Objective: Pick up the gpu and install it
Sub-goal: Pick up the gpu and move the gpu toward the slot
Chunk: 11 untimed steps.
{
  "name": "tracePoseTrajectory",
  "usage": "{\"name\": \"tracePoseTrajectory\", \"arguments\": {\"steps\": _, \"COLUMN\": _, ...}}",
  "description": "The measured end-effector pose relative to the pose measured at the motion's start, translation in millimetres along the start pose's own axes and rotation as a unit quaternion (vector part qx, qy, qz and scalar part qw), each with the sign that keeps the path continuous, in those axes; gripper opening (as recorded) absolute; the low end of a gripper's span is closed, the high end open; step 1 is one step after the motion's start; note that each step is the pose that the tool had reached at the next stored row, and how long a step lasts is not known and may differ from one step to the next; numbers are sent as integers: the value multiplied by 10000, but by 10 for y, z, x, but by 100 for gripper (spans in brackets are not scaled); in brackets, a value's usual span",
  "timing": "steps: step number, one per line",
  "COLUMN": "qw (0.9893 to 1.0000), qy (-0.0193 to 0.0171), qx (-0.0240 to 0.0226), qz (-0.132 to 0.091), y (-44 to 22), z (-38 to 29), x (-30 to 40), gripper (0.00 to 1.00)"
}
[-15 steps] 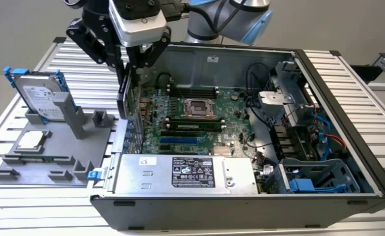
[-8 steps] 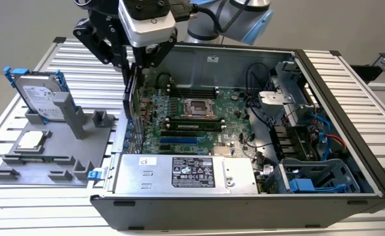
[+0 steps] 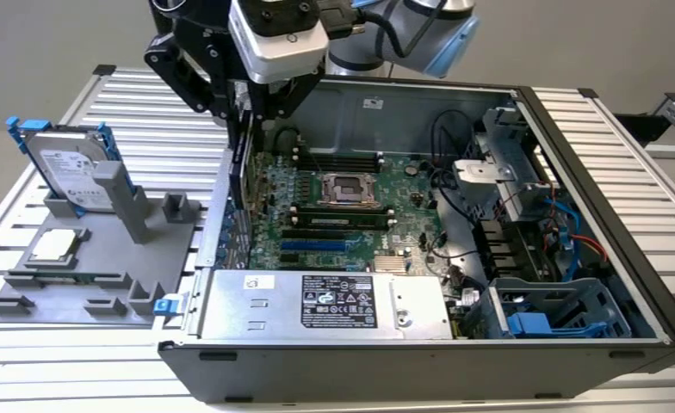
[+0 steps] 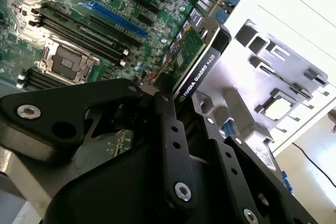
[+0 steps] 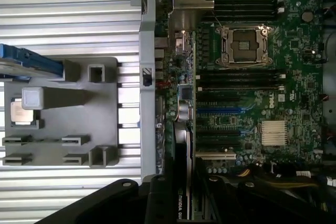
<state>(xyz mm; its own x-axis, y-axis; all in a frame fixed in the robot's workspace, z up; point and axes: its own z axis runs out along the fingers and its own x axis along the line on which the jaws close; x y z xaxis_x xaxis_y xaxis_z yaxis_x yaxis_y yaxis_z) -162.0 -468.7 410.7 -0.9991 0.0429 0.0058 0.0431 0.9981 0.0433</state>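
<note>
My gripper (image 3: 249, 107) is shut on the gpu (image 3: 244, 159), which hangs edge-on just inside the open computer case's wall on the exterior view's left. In the second wrist view the black fingers (image 4: 167, 109) clamp the gpu (image 4: 193, 59), its green board facing the motherboard (image 4: 79, 30) and its black edge turned away. In the first wrist view the gpu (image 5: 181, 156) runs from the gripper (image 5: 181, 205) along the case wall, above the motherboard's (image 5: 247, 103) expansion slots. The blue slot (image 5: 218, 110) lies beside it. The card is above the board, not seated.
A grey holder (image 3: 85, 275) outside the case carries a silver hard drive with blue rails (image 3: 71, 168) and a square CPU chip (image 3: 59, 245). Inside the case are the empty CPU socket (image 3: 349, 188), the power supply (image 3: 314, 301), cables and a drive cage (image 3: 550, 314).
</note>
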Motion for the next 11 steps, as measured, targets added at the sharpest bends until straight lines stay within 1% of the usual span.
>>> {"name": "tracePoseTrajectory", "arguments": {"steps": 11, "qw": 10000, "qy": 0, "qx": 0, "qz": 0, "y": 7, "z": 0, "x": -154, "gripper": 0}}
